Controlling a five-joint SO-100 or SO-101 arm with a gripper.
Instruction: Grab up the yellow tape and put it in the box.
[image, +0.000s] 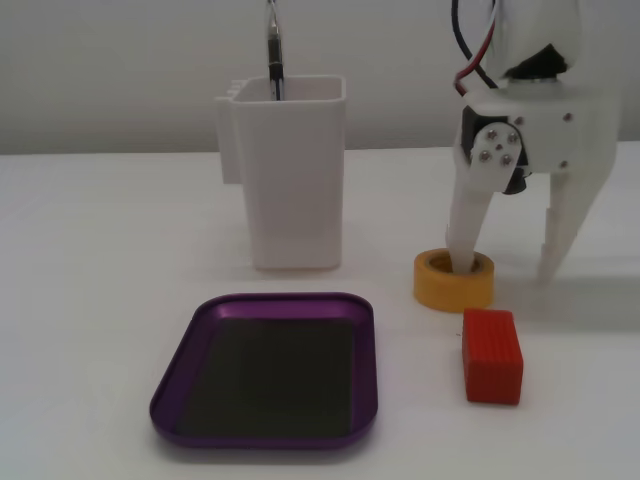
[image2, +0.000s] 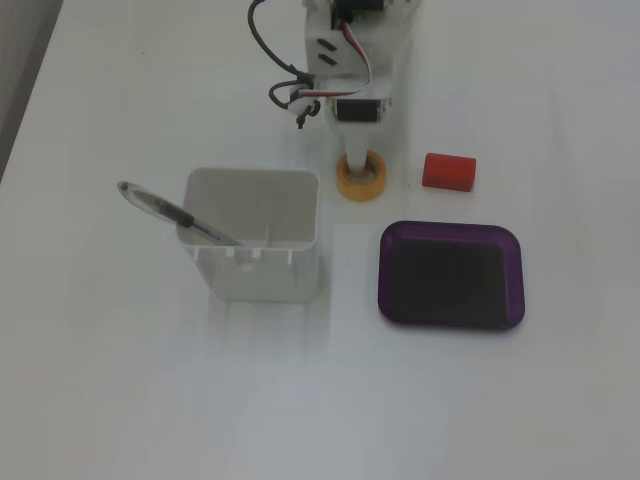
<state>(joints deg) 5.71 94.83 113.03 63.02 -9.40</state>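
The jaws stand wide open and grip nothing: one finger (image: 466, 245) dips inside the yellow tape (image: 440, 287), the other is just outside it.

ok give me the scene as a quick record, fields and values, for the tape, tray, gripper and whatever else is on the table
yellow tape: flat on the table, right of the white container in the low fixed view
gripper: open, one finger down inside the tape's core, the other outside the roll
purple tray: nothing in it, in front of the container
white container: upright, holds a pen
red block: beside the tape, untouched
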